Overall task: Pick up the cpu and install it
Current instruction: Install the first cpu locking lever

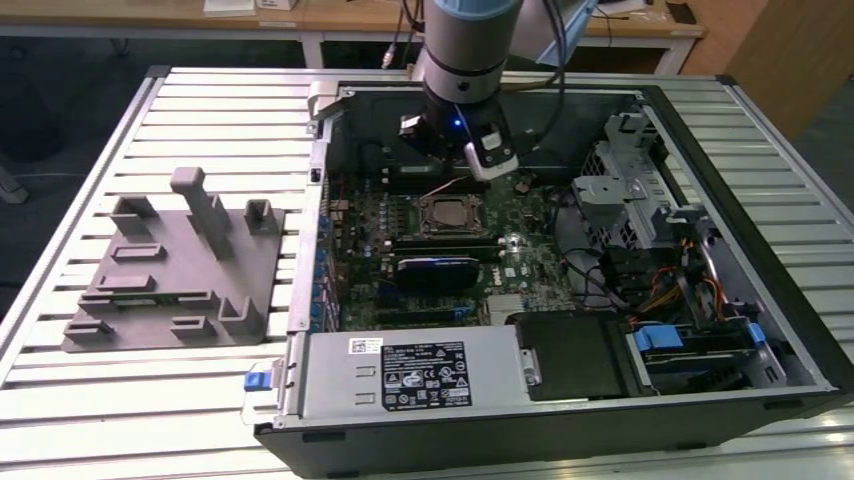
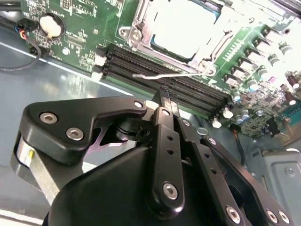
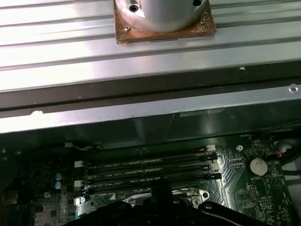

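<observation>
cpu (image 1: pixel 449 211): seated flat in the motherboard socket, mid-case in the exterior view; its pale metal top (image 2: pixel 186 29) sits inside the socket frame in the second wrist view.
Socket lever (image 2: pixel 164 75): thin wire arm raised from the socket, reaching over the memory slots (image 2: pixel 174 87).
gripper (image 2: pixel 165 104): above the far part of the board, just beyond the socket; black fingers pressed together, holding nothing.
Motherboard (image 1: pixel 521 260): green, inside the open computer case (image 1: pixel 747 230).
Grey fixture (image 1: pixel 174 265): on the slatted table (image 1: pixel 80 400), at the exterior view's left.
</observation>
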{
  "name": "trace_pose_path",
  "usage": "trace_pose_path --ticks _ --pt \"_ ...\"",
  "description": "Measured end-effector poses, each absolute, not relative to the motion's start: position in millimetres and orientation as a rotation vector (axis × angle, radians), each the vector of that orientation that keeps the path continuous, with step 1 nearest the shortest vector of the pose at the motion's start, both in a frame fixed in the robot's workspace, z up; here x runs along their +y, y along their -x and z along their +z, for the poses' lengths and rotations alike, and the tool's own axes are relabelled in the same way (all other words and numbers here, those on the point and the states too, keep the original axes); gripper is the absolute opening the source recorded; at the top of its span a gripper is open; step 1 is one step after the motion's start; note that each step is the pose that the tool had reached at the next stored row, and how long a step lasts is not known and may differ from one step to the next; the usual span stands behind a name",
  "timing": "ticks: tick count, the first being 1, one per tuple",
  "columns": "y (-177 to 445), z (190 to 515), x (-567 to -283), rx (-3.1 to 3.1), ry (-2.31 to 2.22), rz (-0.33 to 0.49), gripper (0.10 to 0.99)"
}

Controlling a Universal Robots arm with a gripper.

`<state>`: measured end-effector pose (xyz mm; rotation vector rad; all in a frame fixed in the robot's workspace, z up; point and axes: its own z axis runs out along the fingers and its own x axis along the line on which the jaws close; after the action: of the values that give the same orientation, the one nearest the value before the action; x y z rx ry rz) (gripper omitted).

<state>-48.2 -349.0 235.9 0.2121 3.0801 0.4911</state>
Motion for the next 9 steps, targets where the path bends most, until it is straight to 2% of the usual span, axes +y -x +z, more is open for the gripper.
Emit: trace_pose_path --ticks 9 --pt "38.9 228.6 -349.0 3.081 -0.212 0.480 0.106"
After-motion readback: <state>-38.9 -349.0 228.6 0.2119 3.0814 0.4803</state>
